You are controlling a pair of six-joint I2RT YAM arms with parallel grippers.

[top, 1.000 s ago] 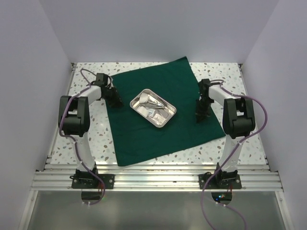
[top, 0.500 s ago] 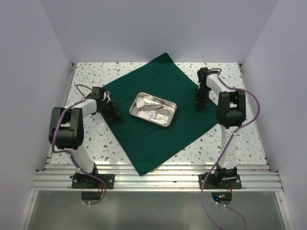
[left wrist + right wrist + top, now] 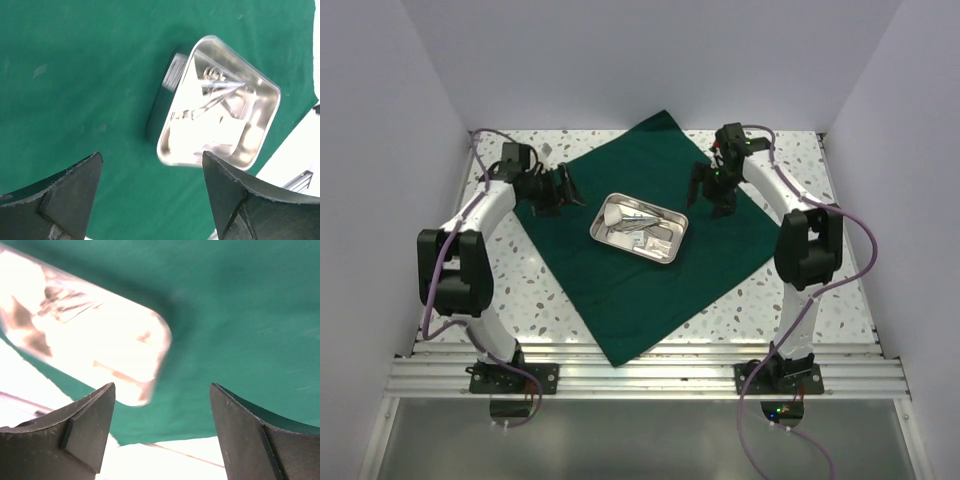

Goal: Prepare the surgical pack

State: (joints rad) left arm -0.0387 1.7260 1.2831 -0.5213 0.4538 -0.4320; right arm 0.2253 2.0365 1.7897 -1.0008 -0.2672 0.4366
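The dark green cloth (image 3: 640,300) lies flat on the table as a diamond, one corner toward the back wall. The shiny steel tray (image 3: 680,240) sits at its middle with silver scissors (image 3: 640,212) and white gauze (image 3: 614,214) inside. My left gripper (image 3: 565,190) hovers open over the cloth's left part, facing the tray (image 3: 172,159), with nothing between its fingers (image 3: 65,200). My right gripper (image 3: 710,195) hangs open over the cloth's right part, also empty. In the right wrist view the tray (image 3: 75,330) is a glare-washed shape on the cloth (image 3: 240,315).
The speckled table (image 3: 770,300) shows around the cloth, and white walls close in on three sides. An aluminium rail (image 3: 640,375) with both arm bases runs along the near edge.
Both grippers opened and let go of the cloth's edges after turning it into a diamond. Both arms then rose and swung toward the back, pointing inward at the tray.
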